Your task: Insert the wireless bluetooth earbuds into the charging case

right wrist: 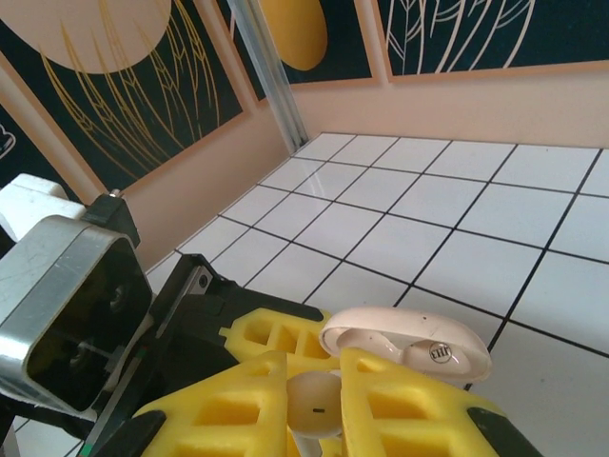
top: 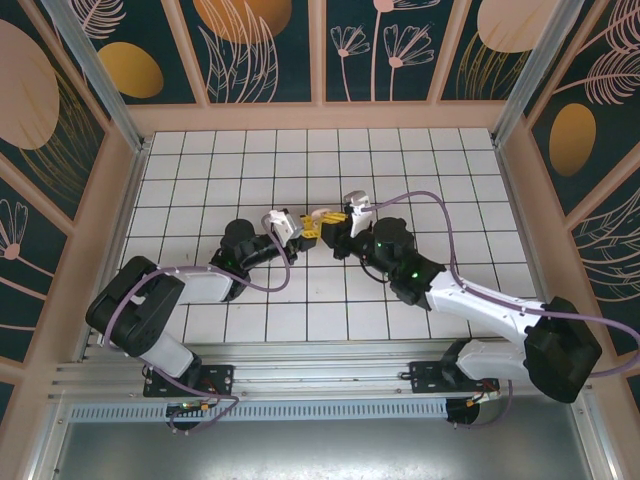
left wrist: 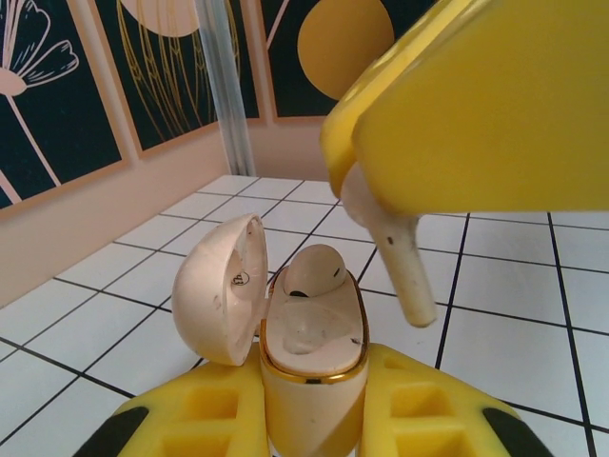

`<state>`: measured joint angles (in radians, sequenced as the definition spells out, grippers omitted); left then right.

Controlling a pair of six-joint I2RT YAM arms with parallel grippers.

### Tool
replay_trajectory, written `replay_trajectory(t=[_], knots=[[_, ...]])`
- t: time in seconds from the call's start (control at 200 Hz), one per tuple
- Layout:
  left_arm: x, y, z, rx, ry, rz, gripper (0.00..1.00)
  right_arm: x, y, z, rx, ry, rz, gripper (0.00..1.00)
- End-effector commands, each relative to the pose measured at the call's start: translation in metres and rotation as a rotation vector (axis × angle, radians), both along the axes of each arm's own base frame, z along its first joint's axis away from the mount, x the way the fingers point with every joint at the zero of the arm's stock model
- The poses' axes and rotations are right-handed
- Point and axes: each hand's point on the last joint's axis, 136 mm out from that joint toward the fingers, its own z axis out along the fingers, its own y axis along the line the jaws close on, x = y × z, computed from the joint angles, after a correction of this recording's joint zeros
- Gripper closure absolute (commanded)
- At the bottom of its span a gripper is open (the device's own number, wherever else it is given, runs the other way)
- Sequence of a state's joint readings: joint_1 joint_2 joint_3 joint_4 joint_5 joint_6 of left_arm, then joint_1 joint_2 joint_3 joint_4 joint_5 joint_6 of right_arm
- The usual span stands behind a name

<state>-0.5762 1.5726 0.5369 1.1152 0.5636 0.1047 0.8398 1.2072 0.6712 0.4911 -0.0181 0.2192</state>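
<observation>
Pink-cream charging case [left wrist: 309,352], item one: upright, lid swung open to the left, clamped between the yellow fingers [left wrist: 200,419] of my left gripper [left wrist: 309,424]. First earbud [left wrist: 314,271]: a pale rounded nub that appears seated in the far socket of the case. Second earbud [left wrist: 404,276]: stem down, just above and to the right of the open case, apart from its rim, pinched tight in my right gripper [right wrist: 319,405]. Both grippers meet nose to nose over the middle of the white tiled table [top: 460,190]. Surround: dark panels with leaf patterns [top: 265,50].
</observation>
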Motion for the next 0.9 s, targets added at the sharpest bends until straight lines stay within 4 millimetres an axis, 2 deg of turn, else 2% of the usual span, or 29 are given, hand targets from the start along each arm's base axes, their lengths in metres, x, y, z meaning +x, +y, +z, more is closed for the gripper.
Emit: replay_trajectory(t=[0.0, 0.365, 0.896], knots=[[-0.004, -0.001, 0.025, -0.052, -0.061, -0.009, 0.83, 0.006, 0.0, 0.009, 0.057, -0.034, -0.039, 0.83], [-0.004, 0.002, 0.033, -0.067, -0.066, 0.008, 0.83, 0.018, 0.002, 0.012, 0.102, -0.054, -0.063, 0.83], [-0.003, 0.007, 0.061, -0.207, -0.036, 0.022, 0.82, 0.011, -0.002, -0.016, 0.121, 0.016, -0.054, 0.84]])
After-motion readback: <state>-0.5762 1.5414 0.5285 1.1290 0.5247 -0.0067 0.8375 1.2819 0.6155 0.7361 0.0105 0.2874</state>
